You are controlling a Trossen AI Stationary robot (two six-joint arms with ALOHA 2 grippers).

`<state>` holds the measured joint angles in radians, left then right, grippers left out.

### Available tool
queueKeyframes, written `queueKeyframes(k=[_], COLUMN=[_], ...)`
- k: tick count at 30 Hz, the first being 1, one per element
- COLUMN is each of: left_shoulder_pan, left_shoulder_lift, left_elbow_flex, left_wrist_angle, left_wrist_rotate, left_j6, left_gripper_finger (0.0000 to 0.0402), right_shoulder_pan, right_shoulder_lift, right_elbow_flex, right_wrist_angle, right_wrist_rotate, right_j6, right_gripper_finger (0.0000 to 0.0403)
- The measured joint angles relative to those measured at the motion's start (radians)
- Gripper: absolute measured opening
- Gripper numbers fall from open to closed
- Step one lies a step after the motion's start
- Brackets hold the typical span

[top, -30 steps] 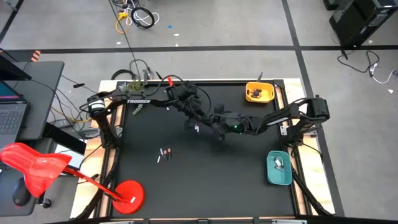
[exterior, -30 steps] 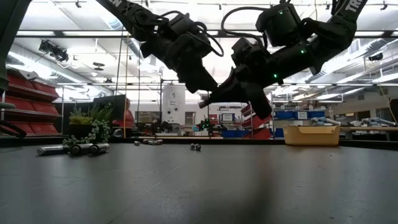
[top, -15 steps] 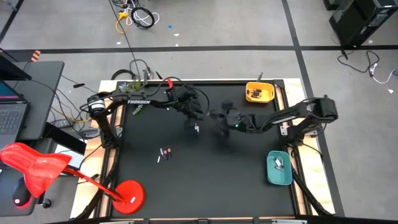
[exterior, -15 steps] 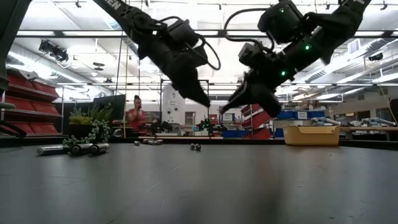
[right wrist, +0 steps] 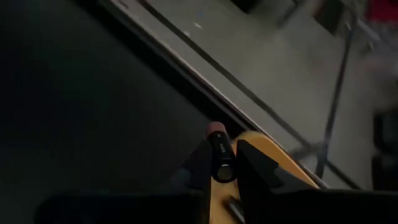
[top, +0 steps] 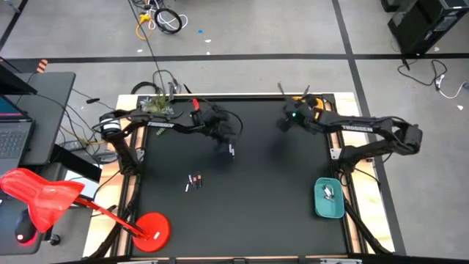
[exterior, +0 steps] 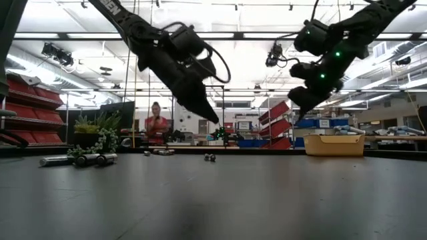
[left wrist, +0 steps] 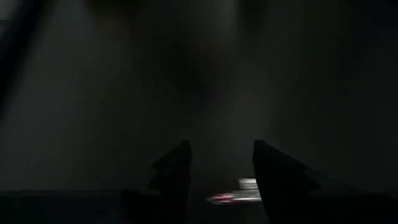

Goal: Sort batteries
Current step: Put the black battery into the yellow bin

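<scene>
Battery (right wrist: 219, 155) pinched in my right claw (right wrist: 221, 163), above the yellow tray (right wrist: 273, 163).
My left claw (left wrist: 219, 171) hangs open over the table (top: 249, 198), near loose batteries (top: 194, 180).

A robotics lab or workshop hall, going by the fittings. Black worktop (top: 242, 213) sitting on a grey concrete floor (top: 256, 29) marked with dark tape lines. Loose cables (top: 163, 18) lying on the floor. Laptop (top: 11, 132) sitting on a side desk. In the low view, strip lights (exterior: 220, 35) running overhead, red shelving (exterior: 30, 100) lining one wall, blue bins (exterior: 313, 123) stacked farther back, possibly storage. A person (exterior: 156, 125) standing in the background.
</scene>
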<state>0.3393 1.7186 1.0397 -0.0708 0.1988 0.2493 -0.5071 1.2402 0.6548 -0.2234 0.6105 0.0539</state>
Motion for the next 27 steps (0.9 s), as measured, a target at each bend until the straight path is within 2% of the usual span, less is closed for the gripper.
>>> queueKeyframes(k=[6, 11, 14, 19, 23, 27], left_shoulder_pan=[0.000, -0.002, -0.002, 0.006, 0.022, 0.020], left_shoulder_lift=[-0.094, -0.151, -0.188, -0.273, -0.320, -0.320], left_elbow_flex=[-0.003, -0.004, -0.025, -0.121, -0.223, -0.271], left_wrist_angle=[-0.013, -0.090, -0.119, -0.069, -0.030, -0.052], left_wrist_rotate=[-0.231, -0.349, -0.363, -0.358, -0.343, -0.374], left_j6=[-0.002, 0.000, 0.005, -0.018, -0.077, -0.145], left_gripper_finger=[0.0172, 0.0172, 0.0172, 0.0172, 0.0172, 0.0172], right_shoulder_pan=[-0.124, -0.206, -0.236, -0.244, -0.191, -0.088], right_shoulder_lift=[-0.016, 0.017, 0.040, 0.048, 0.022, 0.009], right_elbow_flex=[0.000, 0.000, 0.000, 0.000, 0.000, 0.000], right_wrist_angle=[-0.054, -0.125, -0.131, -0.130, -0.083, 0.073], right_wrist_rotate=[-0.037, -0.062, -0.062, -0.078, -0.085, -0.102], right_j6=[0.049, 0.109, 0.129, 0.130, 0.122, 0.041], right_gripper_finger=[0.0054, 0.0065, 0.0116, 0.0191, 0.0208, 0.0198])
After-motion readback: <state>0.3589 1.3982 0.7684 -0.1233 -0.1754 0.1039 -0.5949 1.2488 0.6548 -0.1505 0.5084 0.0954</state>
